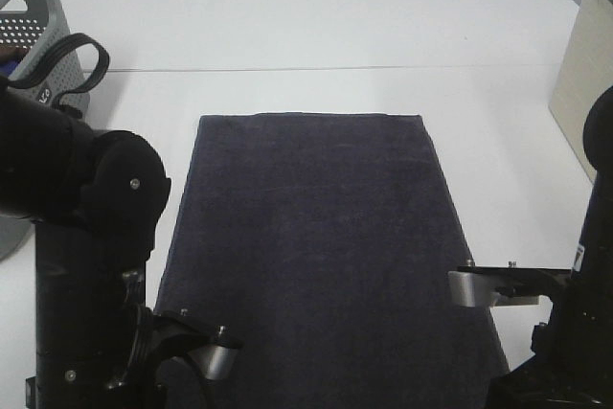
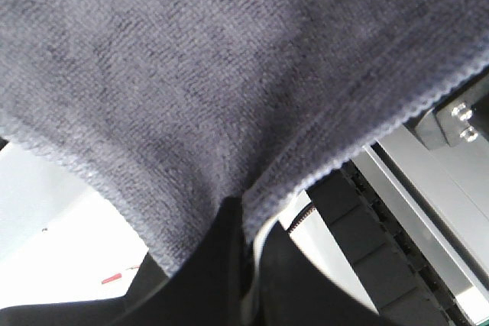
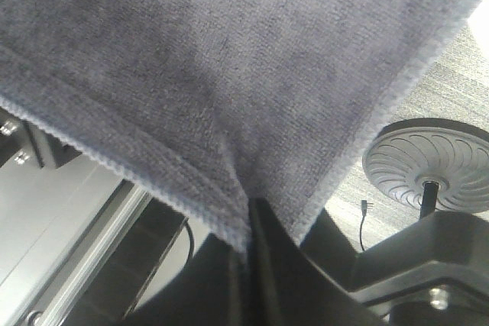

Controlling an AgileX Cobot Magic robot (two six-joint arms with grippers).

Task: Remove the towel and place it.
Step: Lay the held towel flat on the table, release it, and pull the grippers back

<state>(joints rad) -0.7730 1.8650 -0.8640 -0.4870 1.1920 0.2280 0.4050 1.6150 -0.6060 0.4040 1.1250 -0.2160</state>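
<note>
The towel (image 1: 316, 237) is a large dark charcoal-grey cloth spread flat over the white table (image 1: 316, 26), its far hem square to the table's back. Its near end runs to the table's front edge between my two arms. In the left wrist view my left gripper (image 2: 244, 223) is shut on the towel (image 2: 229, 74), pinching a near corner along the hemmed edge. In the right wrist view my right gripper (image 3: 248, 227) is shut on the towel (image 3: 229, 51) at the other near corner. Both fingertips are hidden from the high camera.
A grey perforated basket (image 1: 38, 21) stands at the back left. A beige box (image 1: 584, 74) stands at the right edge. Below the towel, the wrist views show the table's aluminium frame (image 2: 435, 211) and a round ribbed foot (image 3: 428, 162) on the carpet.
</note>
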